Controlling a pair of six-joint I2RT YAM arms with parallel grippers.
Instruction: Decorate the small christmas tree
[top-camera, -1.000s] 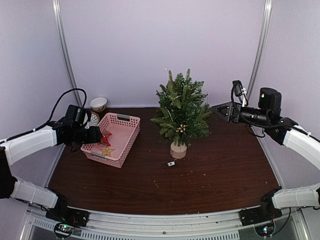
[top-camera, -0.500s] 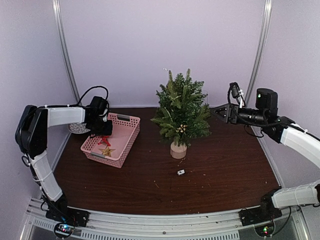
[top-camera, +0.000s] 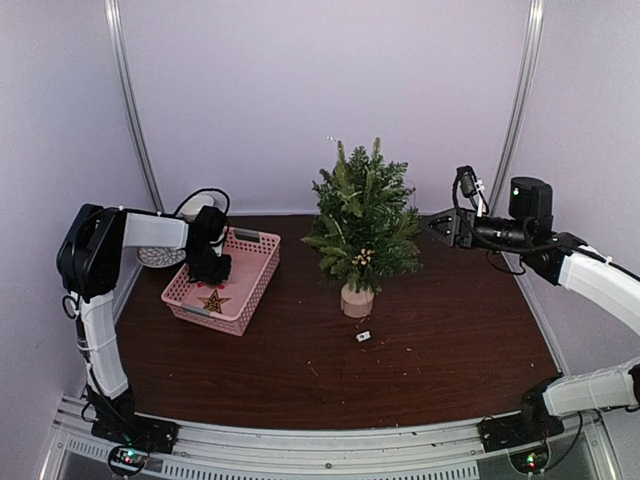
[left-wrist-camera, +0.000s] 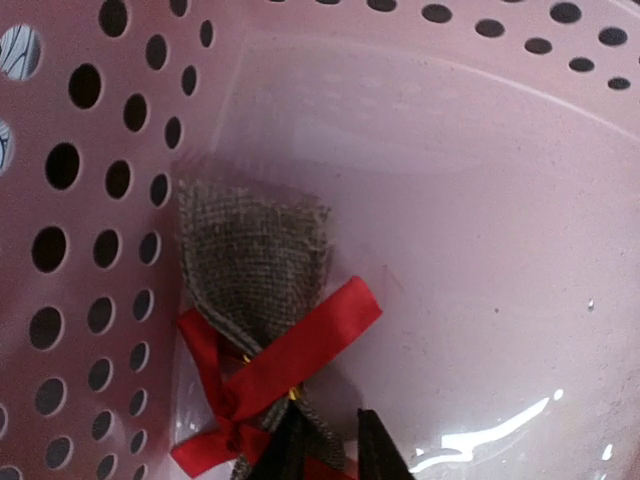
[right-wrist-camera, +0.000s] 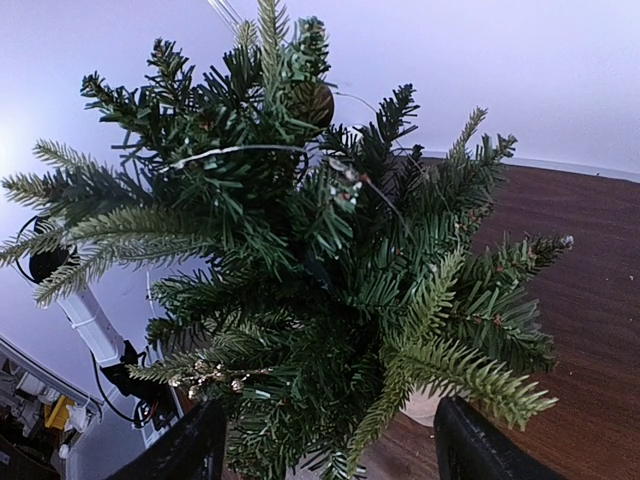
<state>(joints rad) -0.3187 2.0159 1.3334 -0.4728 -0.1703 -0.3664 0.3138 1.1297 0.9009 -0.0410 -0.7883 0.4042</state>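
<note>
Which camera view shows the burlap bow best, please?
The left wrist view: the bow sits close up, burlap and red ribbon clear, lying in the basket. From the top view the left gripper mostly hides it; the right wrist view faces the tree instead.

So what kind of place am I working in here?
Probably a lab robot cell: plain walls, metal frame posts, and a dark table staged with a small christmas tree and pink basket.

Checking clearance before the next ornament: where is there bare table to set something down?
Widest bare patch: the table front, between its near edge and the pink basket and small christmas tree, save one small white piece. Also bare: right of the tree, beneath the right gripper. Crowded: back-left corner, basket with left gripper inside.
</note>
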